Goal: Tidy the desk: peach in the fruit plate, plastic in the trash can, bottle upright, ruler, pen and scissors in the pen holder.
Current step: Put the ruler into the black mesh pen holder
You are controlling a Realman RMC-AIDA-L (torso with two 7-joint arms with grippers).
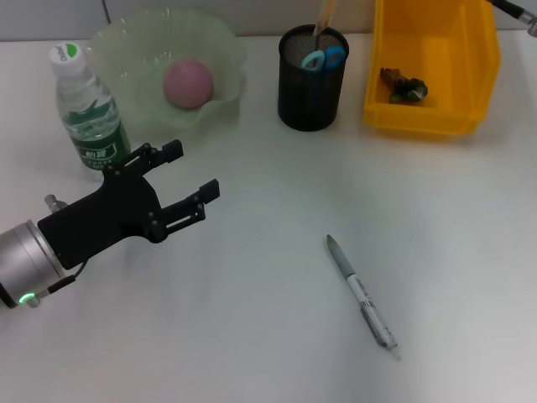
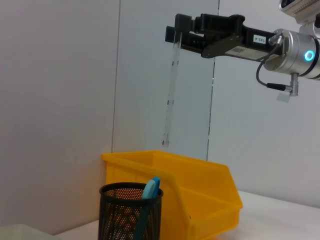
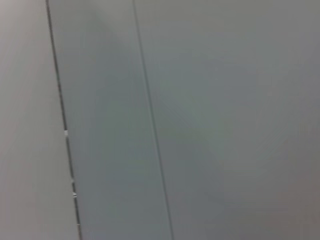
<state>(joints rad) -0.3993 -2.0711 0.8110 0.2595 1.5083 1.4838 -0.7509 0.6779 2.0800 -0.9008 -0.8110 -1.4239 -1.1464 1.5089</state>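
Observation:
High above the desk, my right gripper (image 2: 176, 36) is shut on a clear ruler (image 2: 170, 95) that hangs straight down over the yellow trash can beside the black mesh pen holder (image 1: 311, 80) (image 2: 131, 212). Blue-handled scissors (image 1: 323, 59) (image 2: 150, 189) stand in the holder. The pen (image 1: 362, 294) lies flat on the desk at front right. A pink peach (image 1: 188, 82) rests in the green fruit plate (image 1: 126, 50). The bottle (image 1: 89, 109) stands upright at the left. Crumpled plastic (image 1: 404, 86) lies in the yellow trash can (image 1: 419, 113). My left gripper (image 1: 191, 172) hovers open and holds nothing, beside the bottle.
The yellow trash can (image 2: 200, 192) stands just beside the pen holder at the back right. A grey panelled wall (image 3: 200, 125) rises behind the desk. A piece of my right arm (image 1: 518, 12) shows at the top right corner.

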